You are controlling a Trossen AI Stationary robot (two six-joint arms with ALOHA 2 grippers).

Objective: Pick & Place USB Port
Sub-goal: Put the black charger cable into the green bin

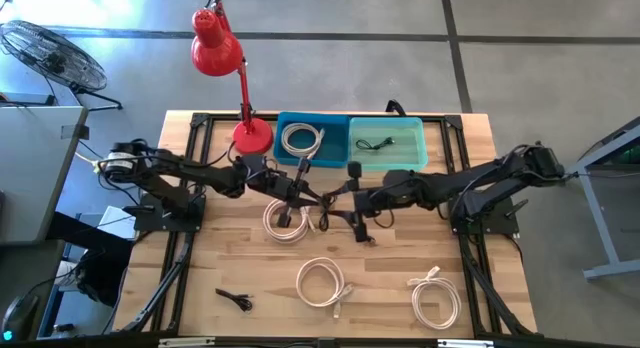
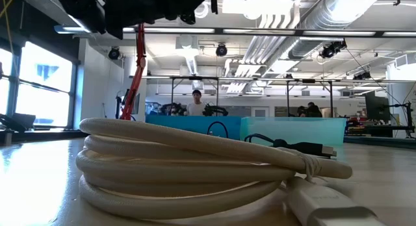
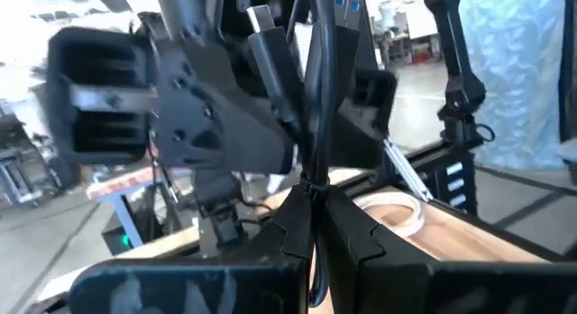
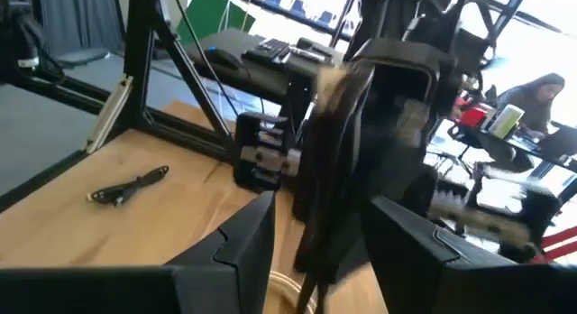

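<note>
A black USB cable (image 1: 327, 200) hangs in the air between my two grippers over the table's middle. My left gripper (image 1: 306, 194) (image 3: 313, 226) is shut on it. My right gripper (image 1: 350, 202) (image 4: 317, 231) faces the left one from the table's right side, with the bundled cable (image 4: 326, 179) filling the gap between its fingers. One plug (image 3: 262, 18) sticks up beside the right gripper's body. A white coiled cable (image 1: 284, 221) lies flat on the table under my left gripper. In the low view only an arm (image 2: 130, 8) shows, at the top. My left gripper pinches the black cable's strands (image 3: 312, 183) between its two fingers, which come level from the table's left side. The cable is lifted clear and runs up from the fingers. My right gripper has the black cable's bundle (image 4: 315, 215) between its fingers, coming level from the right. The bundle hangs clear of the table; blur hides the exact part held.
At the far edge stand a blue bin (image 1: 312, 138) holding a white coil and a teal bin (image 1: 388, 143) holding a black cable, with a red desk lamp (image 1: 250, 136) to their left. Near the front lie two white coils (image 1: 320, 281) (image 1: 435, 298) and a small black cable (image 1: 235, 300).
</note>
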